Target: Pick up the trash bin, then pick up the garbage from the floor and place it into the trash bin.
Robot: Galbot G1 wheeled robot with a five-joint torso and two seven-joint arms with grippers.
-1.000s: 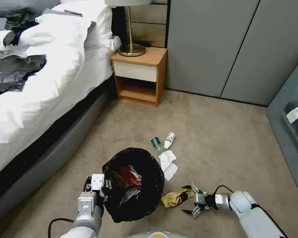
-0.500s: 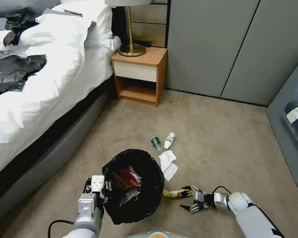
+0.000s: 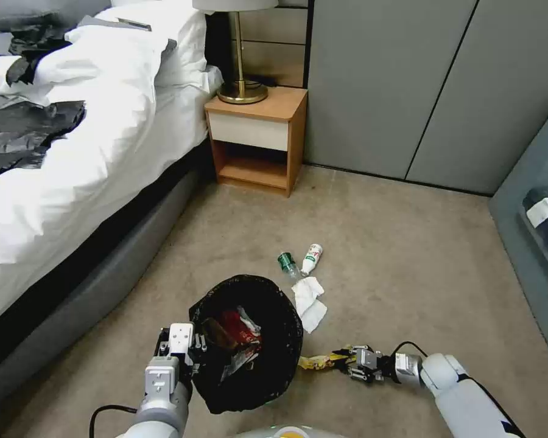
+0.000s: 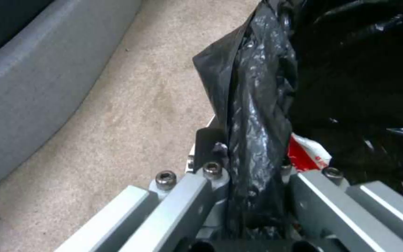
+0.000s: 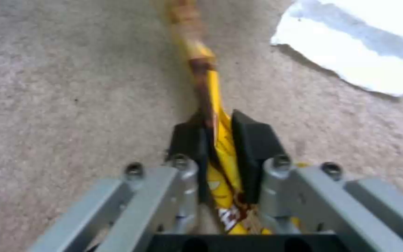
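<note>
Beige carpet (image 3: 377, 243), crumpled yellow wrapper (image 3: 318, 362) pinched flat in right gripper (image 3: 351, 358), left gripper (image 3: 192, 356) clamping black-lined trash bin (image 3: 286, 347).

This is a bedroom, likely in a hotel. A bed (image 3: 73, 152) with white bedding runs along the left. Beside it at the far wall stands a wooden nightstand (image 3: 257, 137) carrying a brass lamp (image 3: 242, 61). Grey wardrobe doors (image 3: 420, 85) line the far wall, and beige carpet (image 3: 396, 255) covers the floor.
</note>
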